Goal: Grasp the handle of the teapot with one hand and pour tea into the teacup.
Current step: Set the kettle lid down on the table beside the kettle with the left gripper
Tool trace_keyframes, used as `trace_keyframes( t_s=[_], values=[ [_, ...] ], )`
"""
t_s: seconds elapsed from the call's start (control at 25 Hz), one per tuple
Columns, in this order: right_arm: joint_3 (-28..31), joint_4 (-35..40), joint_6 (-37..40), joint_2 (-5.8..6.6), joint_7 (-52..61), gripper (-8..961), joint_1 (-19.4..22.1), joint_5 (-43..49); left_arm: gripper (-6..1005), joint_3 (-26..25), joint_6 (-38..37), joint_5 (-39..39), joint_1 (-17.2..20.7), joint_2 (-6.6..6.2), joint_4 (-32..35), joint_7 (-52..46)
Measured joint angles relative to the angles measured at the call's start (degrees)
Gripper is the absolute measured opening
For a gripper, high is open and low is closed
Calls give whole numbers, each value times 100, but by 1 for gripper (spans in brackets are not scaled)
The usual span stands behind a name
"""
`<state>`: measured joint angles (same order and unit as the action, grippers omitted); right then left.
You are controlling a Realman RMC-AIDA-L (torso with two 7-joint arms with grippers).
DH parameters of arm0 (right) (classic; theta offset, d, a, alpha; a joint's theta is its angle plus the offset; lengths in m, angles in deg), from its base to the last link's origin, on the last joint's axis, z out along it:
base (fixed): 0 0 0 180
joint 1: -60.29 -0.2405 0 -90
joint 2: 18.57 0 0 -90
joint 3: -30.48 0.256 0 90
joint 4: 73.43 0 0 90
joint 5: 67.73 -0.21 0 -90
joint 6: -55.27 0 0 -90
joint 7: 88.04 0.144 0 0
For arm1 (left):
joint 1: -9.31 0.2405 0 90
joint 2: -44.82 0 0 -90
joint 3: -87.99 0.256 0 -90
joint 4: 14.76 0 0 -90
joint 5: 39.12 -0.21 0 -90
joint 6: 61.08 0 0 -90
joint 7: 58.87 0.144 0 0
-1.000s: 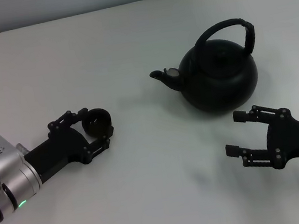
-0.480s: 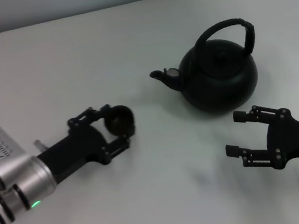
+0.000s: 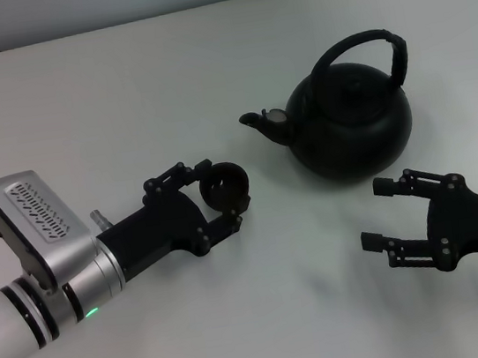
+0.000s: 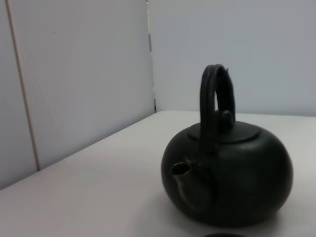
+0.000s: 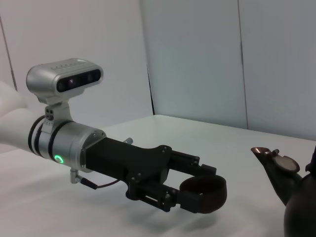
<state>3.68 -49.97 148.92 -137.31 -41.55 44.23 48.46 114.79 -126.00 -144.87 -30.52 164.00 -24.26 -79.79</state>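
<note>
My left gripper [image 3: 224, 201] pinches the small round black teacup [image 3: 225, 188], held level just short of the spout of the round matte black teapot [image 3: 351, 120]. My right gripper [image 3: 384, 210], spread, waits just beside the pot for its arched handle [image 3: 364, 53].

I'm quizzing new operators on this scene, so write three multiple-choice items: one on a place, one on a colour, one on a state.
1. Where is the teacup?
A. Between the left claw's fingers
B. Under the teapot's spout
C. Beside the right claw

2. What colour is the teapot?
A. White
B. Black
C. Red

3. What state is the right claw in?
A. Shut on the handle
B. Shut on the teacup
C. Open, holding nothing

Answers:
1. A, the left claw's fingers clamp the cup's sides.
2. B, its body, lid and handle are matte black.
3. C, its fingers are spread, short of the teapot.
</note>
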Motion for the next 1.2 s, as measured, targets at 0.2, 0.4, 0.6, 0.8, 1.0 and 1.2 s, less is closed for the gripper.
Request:
trace_keyframes(
  t_s=[0.2, 0.4, 0.6, 0.8, 1.0, 1.2],
  values=[
    [0, 0, 4, 0, 0, 790, -2, 0, 738, -20, 199, 2, -7, 0, -10, 18],
    [0, 0, 5, 0, 0, 790, -12, 0, 750, -45, 394, -75, -29, 0, -107, 153],
    [0, 0, 5, 0, 0, 790, -20, 0, 762, -92, 502, -84, -53, 0, -187, 286],
    [0, 0, 5, 0, 0, 790, -20, 0, 774, -221, 562, -86, -52, 0, -232, 286],
    [0, 0, 4, 0, 12, 790, -21, 0, 786, -245, 586, -86, -51, 0, -237, 286],
    [0, 0, 4, 0, 31, 790, -27, 0, 798, -254, 600, -116, -51, 0, -240, 286]
  ],
)
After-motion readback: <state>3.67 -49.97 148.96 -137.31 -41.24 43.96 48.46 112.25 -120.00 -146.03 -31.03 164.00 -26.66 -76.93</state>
